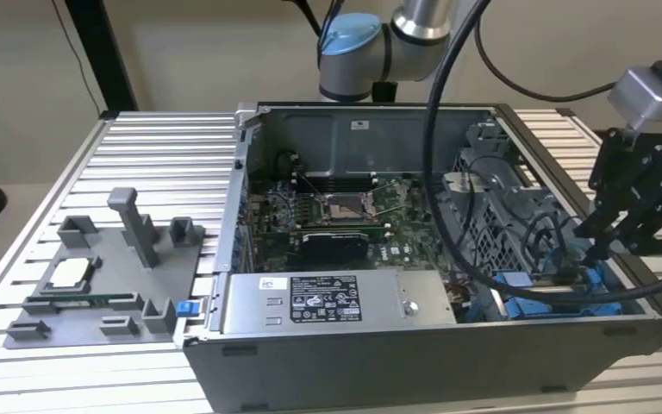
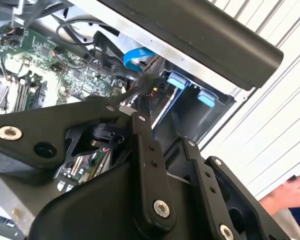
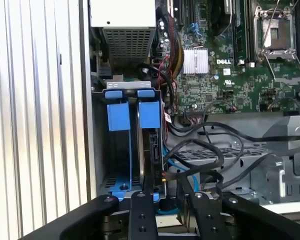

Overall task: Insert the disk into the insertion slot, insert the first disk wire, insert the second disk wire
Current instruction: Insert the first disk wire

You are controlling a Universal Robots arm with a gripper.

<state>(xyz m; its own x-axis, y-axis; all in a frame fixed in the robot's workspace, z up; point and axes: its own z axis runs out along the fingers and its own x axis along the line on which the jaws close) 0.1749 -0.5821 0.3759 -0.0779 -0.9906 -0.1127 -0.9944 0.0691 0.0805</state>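
Gripper point(image 1: 593, 254): open, it grips nothing. Just ahead of it, the disk point(image 3: 141, 150) stands edge-on in the insertion slot point(image 3: 121, 186). The second wrist view adds a hand point(image 2: 290, 195). The exterior view adds a slatted metal table point(image 1: 147, 147).

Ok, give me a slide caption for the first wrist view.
End effector at the blue-railed drive bay, black cables looping beside the green motherboard.

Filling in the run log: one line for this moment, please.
disk: in insertion slot | gripper: at slot's end, beside black cables | case: open
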